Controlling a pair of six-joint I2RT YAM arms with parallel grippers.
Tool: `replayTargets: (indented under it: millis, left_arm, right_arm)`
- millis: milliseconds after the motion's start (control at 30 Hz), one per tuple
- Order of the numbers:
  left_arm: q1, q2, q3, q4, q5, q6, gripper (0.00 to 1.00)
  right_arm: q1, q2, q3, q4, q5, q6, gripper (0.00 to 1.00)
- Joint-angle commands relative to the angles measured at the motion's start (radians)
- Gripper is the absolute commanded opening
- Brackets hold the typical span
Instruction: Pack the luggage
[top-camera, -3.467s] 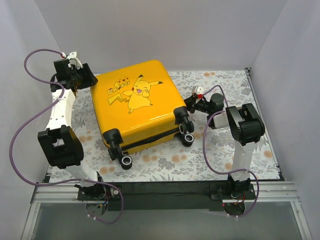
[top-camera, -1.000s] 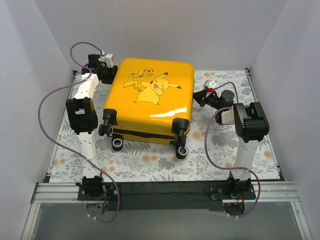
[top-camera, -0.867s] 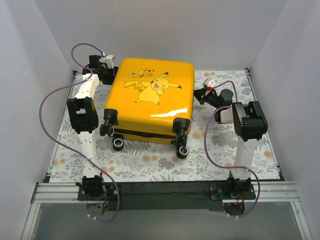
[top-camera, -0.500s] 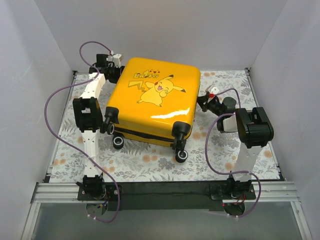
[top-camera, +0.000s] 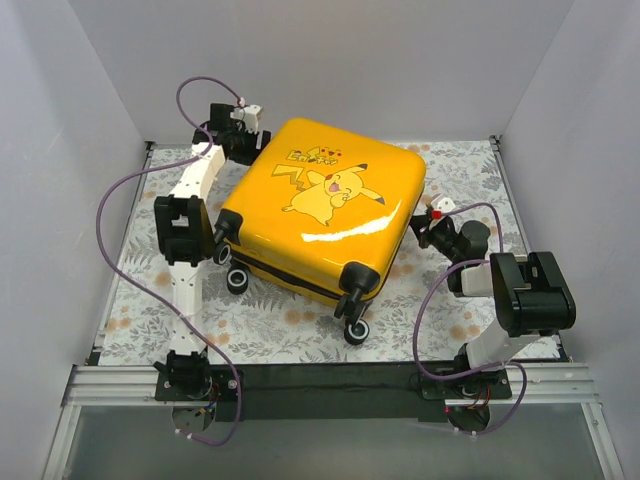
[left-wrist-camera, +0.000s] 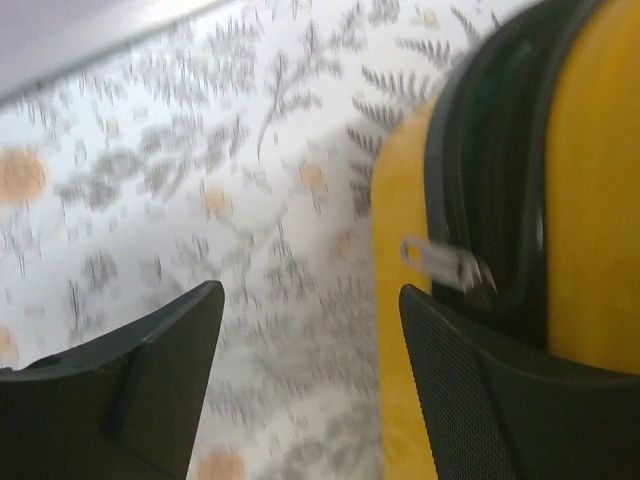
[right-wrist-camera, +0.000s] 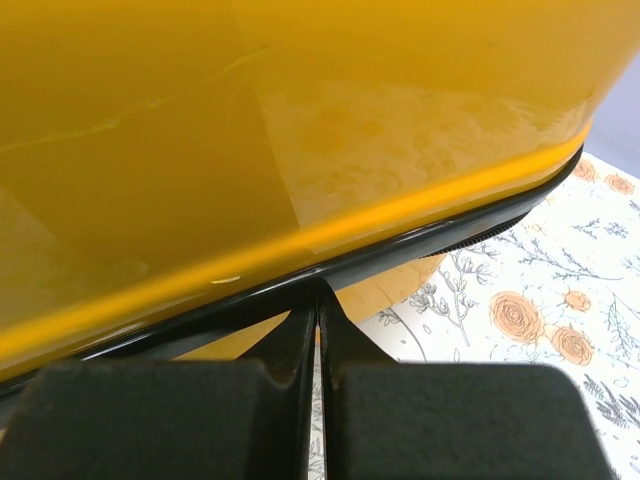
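The yellow suitcase (top-camera: 320, 215) lies closed on the floral mat, Pikachu lid up and turned askew, with its black wheels (top-camera: 354, 331) toward the near side. My left gripper (top-camera: 243, 134) is open at its far left corner. In the left wrist view my left gripper (left-wrist-camera: 310, 370) hovers over the mat, with the suitcase's yellow shell (left-wrist-camera: 595, 200) and a silver zipper pull (left-wrist-camera: 440, 262) at the right finger. My right gripper (top-camera: 426, 229) is at the suitcase's right edge. In the right wrist view my right gripper (right-wrist-camera: 318, 300) is shut, its tips against the black zipper seam (right-wrist-camera: 420, 245).
The floral mat (top-camera: 300, 330) covers the table. Grey walls stand close on the left, back and right. A black rail (top-camera: 330, 385) runs along the near edge by the arm bases. Purple cables loop off both arms.
The suitcase has turned clockwise and shifted to the right. My left gripper has moved right along its far corner. My right gripper has moved nearer and rightward with the suitcase's edge.
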Motion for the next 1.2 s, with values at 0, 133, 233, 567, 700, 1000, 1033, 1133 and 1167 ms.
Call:
replayTargets:
  millis: [0,133,233,567,700,1000,1033,1133,1167]
  left_arm:
    - [0.010,-0.342,-0.134,-0.180,0.189,-0.062,0.72]
    - [0.055,-0.627,-0.392,-0.271,0.112,0.061,0.77]
    - [0.059,-0.857,-0.601,-0.303,0.089,0.103,0.77]
    - [0.061,-1.204,-0.900,-0.404,0.009,0.107,0.80]
    - [0.061,-1.214,-0.920,-0.418,-0.084,0.162,0.80]
    - [0.061,-1.183,-0.954,-0.434,-0.143,0.294,0.77]
    - [0.061,-1.183,-0.966,-0.440,-0.143,0.305,0.77]
    - [0.061,-1.192,-1.008,-0.443,-0.146,0.327,0.75]
    - [0.061,-1.195,-1.017,-0.441,-0.141,0.331,0.73]
  right_arm:
    - [0.088,-0.090,-0.007,0.189,-0.151,0.037,0.01]
    - [0.088,-0.133,-0.033,0.126,-0.120,0.022,0.01]
    - [0.088,-0.156,-0.044,0.074,-0.103,0.008,0.01]
    - [0.088,-0.181,-0.024,-0.020,-0.088,-0.029,0.01]
    - [0.090,-0.181,-0.011,-0.042,-0.095,-0.020,0.01]
    - [0.088,-0.193,0.007,-0.094,-0.114,-0.016,0.01]
    - [0.088,-0.192,0.009,-0.097,-0.114,-0.016,0.01]
    - [0.088,-0.190,0.016,-0.106,-0.115,-0.013,0.01]
    - [0.088,-0.192,0.018,-0.108,-0.117,-0.012,0.01]
